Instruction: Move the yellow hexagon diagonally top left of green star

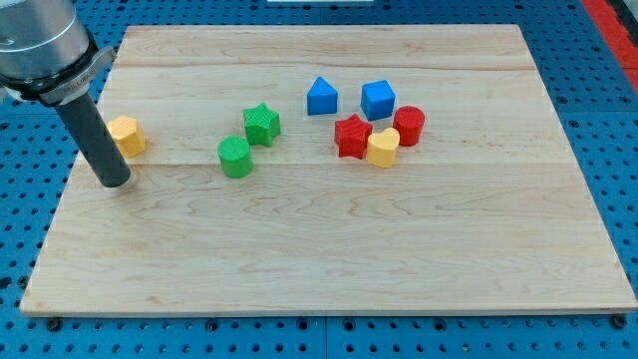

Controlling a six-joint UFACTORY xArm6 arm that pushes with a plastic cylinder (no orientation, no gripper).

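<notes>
Counter [329,259]: pale wooden board on a blue perforated base.

Tool: a plain dark rod with no jaws to open or close; it clamps nothing. My tip [115,183] rests on the counter near the view's left edge, just below and left of the yellow hexagon, very close to it; contact cannot be judged.

Yellow hexagon [127,135]: at the view's far left, well apart from the green star and roughly level with it.

Green star [261,124]: left of centre, upper half.

Green cylinder [235,158]: just below and left of the green star.

Blue triangular block [321,97] and blue cube [378,99]: side by side, near the top centre.

Red star [351,137], yellow heart [383,148] and red cylinder [409,126]: clustered together beneath the blue pair, the heart touching both red blocks.
</notes>
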